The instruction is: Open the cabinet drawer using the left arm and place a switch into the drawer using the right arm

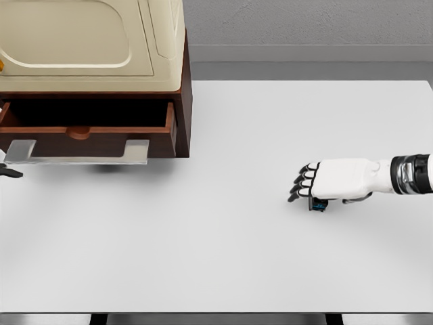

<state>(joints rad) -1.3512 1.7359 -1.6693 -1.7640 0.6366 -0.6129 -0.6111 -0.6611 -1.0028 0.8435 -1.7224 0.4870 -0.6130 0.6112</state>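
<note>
The switch (318, 204) lies on the tabletop (223, 257) near its right edge, almost wholly covered by the right hand (335, 181); only a small dark and blue corner shows under the palm, so its long axis and facing cannot be told. The right hand's fingers (304, 181) point left, curled down but not yet closed around the switch. The cabinet (95, 61) stands at the far left corner, its drawer (88, 132) pulled out toward the near edge, with a pale metal handle (81, 154) along its front. Bare tabletop lies between hand and drawer. Of the left hand (9, 172) only dark fingertips show at the left edge, just beside the handle; their state cannot be told.
</note>
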